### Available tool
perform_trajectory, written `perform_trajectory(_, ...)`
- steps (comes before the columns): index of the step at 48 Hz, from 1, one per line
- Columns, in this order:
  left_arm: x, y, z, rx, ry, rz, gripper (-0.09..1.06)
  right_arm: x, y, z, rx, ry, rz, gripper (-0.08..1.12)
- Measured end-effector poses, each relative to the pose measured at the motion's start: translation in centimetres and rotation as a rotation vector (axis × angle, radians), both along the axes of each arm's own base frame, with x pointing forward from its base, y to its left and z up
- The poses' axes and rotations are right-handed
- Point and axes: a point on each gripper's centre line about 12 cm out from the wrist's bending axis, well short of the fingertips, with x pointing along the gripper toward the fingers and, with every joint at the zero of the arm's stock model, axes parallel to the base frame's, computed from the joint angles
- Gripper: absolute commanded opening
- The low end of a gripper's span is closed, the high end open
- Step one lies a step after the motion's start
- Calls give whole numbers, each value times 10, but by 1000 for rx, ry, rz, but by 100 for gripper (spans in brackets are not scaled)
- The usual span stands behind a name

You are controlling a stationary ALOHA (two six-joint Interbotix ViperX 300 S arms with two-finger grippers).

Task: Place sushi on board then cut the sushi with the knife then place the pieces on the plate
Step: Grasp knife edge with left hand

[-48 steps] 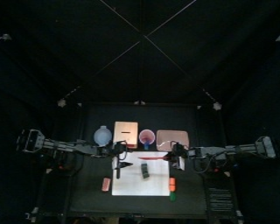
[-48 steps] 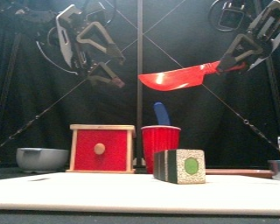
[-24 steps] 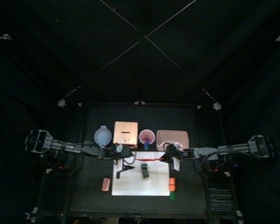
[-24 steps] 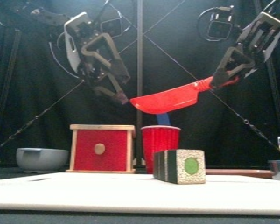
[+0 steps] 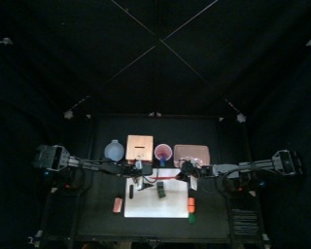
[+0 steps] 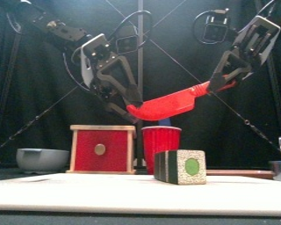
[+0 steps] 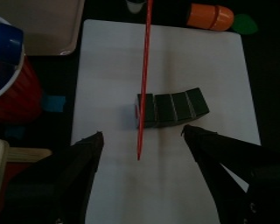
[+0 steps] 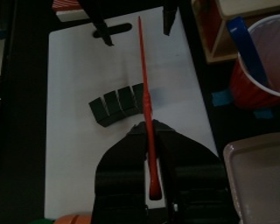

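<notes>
The dark green sushi roll lies on the white cutting board, its round end facing the front. My right gripper is shut on the handle of the red knife, whose blade hangs slanted above the roll without touching it. In the right wrist view the red knife runs over the sushi roll. My left gripper hangs open at the blade's tip, above and left of the roll. From the left wrist, the sushi roll sits on the board between the open jaws.
Behind the board stand the wooden box with its red drawer front, the red cup holding a blue knife, and the blue-grey bowl at far left. The pink tray lies at back right. Small toy foods rest just off the board's right edge.
Both arms have come down and closed in toward the middle. The red knife has dropped lower, nearer the sushi roll, and the left gripper now hangs by its tip.
</notes>
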Motion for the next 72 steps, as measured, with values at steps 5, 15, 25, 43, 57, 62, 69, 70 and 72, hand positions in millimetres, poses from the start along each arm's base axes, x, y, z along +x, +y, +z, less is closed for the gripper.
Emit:
perform_trajectory(5,3,2,-1,-1,0,6,102,1,0,-2,0,8,2,31)
perform_trajectory(15,5,4,0,-1,-5,12,102,4,1,-4,-2,14,4,31)
perform_trajectory(25,5,8,-2,-3,2,23,102,5,1,-2,-3,9,4,31)
perform_trajectory(43,6,8,-1,-1,0,22,87,5,2,-3,-4,14,8,31)
perform_trajectory(57,6,8,-1,0,2,21,66,6,1,-3,-4,12,7,31)
perform_trajectory(62,6,8,-2,0,5,20,58,5,2,-3,-6,14,9,31)
perform_trajectory(69,6,6,-3,4,9,11,48,6,1,-3,-6,12,7,31)
perform_trajectory(70,6,6,-3,4,11,11,46,5,1,-3,-8,14,9,31)
perform_trajectory(72,6,5,-3,4,15,9,44,6,1,-4,-10,15,10,31)
